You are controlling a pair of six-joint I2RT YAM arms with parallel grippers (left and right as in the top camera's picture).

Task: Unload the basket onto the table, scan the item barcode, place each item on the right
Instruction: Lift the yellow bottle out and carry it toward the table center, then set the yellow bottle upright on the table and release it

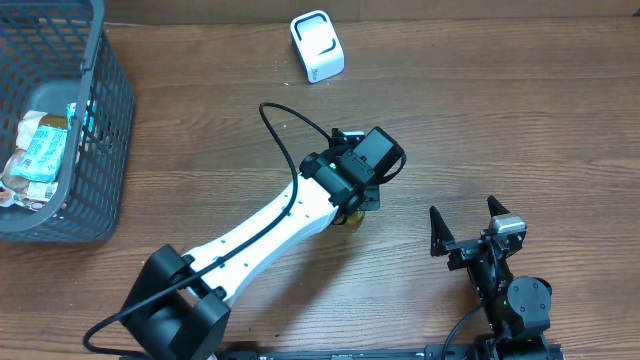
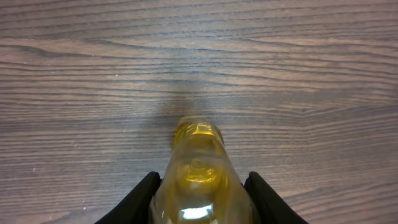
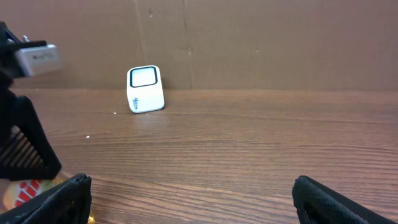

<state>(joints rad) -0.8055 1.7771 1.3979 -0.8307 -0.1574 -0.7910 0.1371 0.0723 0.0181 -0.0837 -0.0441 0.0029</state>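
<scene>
Pinching the yellow bottle (image 2: 198, 155) by its sides, the left claw (image 2: 203, 193) has the neck poking out ahead of its fingertips, low over the table (image 1: 500, 120); can't tell if it's touching. The white scanner (image 1: 317, 46) sits well ahead of that claw, a bit to its left. My take: carry it forward slowly and roll the wrist until the barcode faces the scanner window, since no barcode shows from here. Looks slick, so keep the grip steady. The right claw (image 1: 467, 232) is spread wide and empty, off to the right.
</scene>
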